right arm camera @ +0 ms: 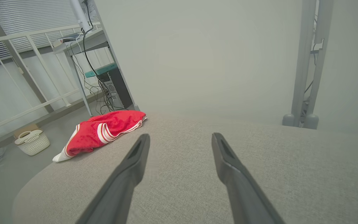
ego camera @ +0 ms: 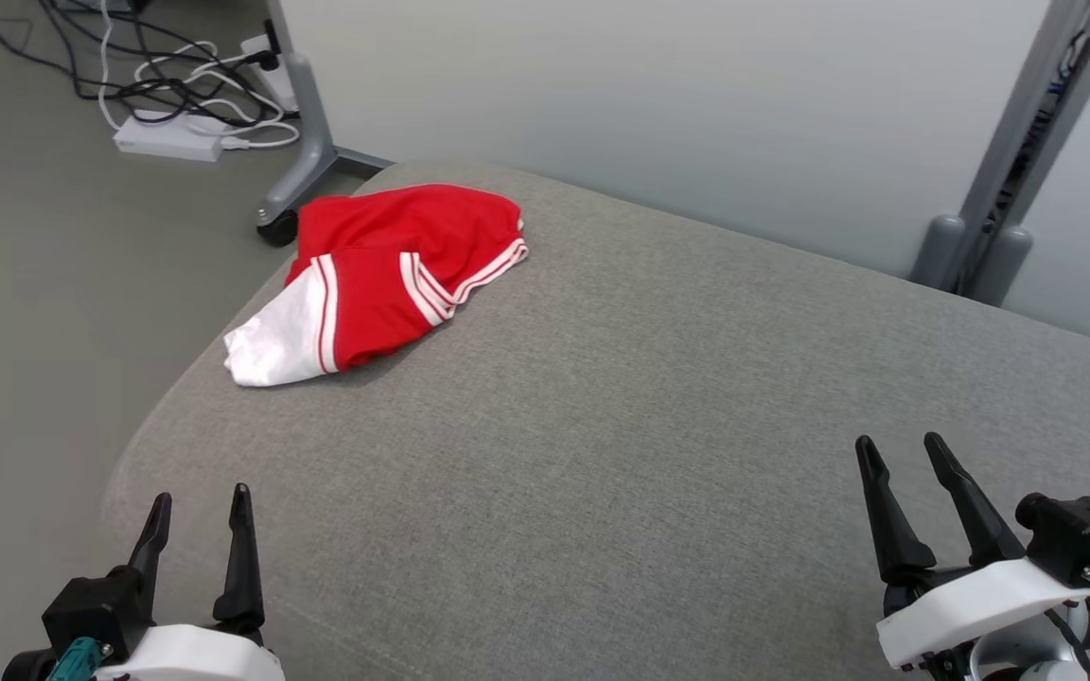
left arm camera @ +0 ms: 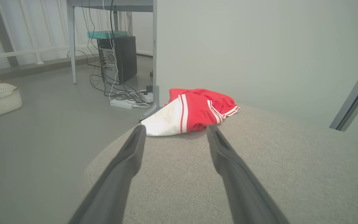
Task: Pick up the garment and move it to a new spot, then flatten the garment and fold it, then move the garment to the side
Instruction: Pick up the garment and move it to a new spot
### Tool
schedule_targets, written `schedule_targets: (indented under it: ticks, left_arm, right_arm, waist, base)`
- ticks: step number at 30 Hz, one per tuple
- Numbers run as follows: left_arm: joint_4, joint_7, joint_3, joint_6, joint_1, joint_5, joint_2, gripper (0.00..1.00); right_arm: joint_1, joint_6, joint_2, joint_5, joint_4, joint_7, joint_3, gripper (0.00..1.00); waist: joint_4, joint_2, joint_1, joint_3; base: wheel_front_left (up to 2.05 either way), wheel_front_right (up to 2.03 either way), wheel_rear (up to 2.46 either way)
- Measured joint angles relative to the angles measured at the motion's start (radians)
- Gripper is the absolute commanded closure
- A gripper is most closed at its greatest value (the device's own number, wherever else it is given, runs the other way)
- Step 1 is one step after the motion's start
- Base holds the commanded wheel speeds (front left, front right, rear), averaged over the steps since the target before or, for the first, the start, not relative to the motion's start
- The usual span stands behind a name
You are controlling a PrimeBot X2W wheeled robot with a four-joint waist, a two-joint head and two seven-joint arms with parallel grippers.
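No text, label, brand, number or sign being readable in any view. Cloth of garment [ego camera: 384,274] showing only plain red and white with stripes, nothing legible on it. Behind garment, white power strip [ego camera: 169,142] on floor and computer tower [left arm camera: 118,59] appearing too small and blurred for reading any marking.

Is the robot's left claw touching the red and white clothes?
Apart. The head view shows the left gripper open near the front edge, with bare grey cushion between it and the garment.
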Motion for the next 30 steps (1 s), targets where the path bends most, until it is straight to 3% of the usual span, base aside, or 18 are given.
schedule_targets:
  ticks: [7,15,23,30]
  left_arm:
    - [-0.001,0.0,-0.004,-0.004,0.002,-0.01,-0.011,0.0]
    - [-0.022,0.016,0.036,-0.022,-0.043,-0.063,-0.005,0.0]
    - [-0.05,0.114,0.095,-0.046,-0.263,-0.072,0.103,0.0]
    - [0.09,0.263,0.119,-0.107,-0.539,-0.116,0.183,0.0]
  right_arm:
    - [-0.003,0.0,0.0,0.0,0.0,0.005,0.005,0.0]
    - [-0.015,0.0,0.001,-0.007,-0.006,0.011,0.019,0.0]
    - [-0.08,0.0,0.0,-0.048,-0.064,0.043,0.018,0.0]
    - [-0.158,0.0,0.0,-0.093,-0.12,0.071,0.007,0.0]
  waist:
    - [0.056,0.0,0.0,0.004]
    - [0.029,0.0,0.0,0.015]
    - [-0.053,0.0,0.0,0.084]
    - [-0.136,0.0,0.0,0.19]
  base:
    - [0.0,0.0,0.0]
    - [0.0,0.0,0.0]
    - [0.0,0.0,0.0]
    - [0.0,0.0,0.0]
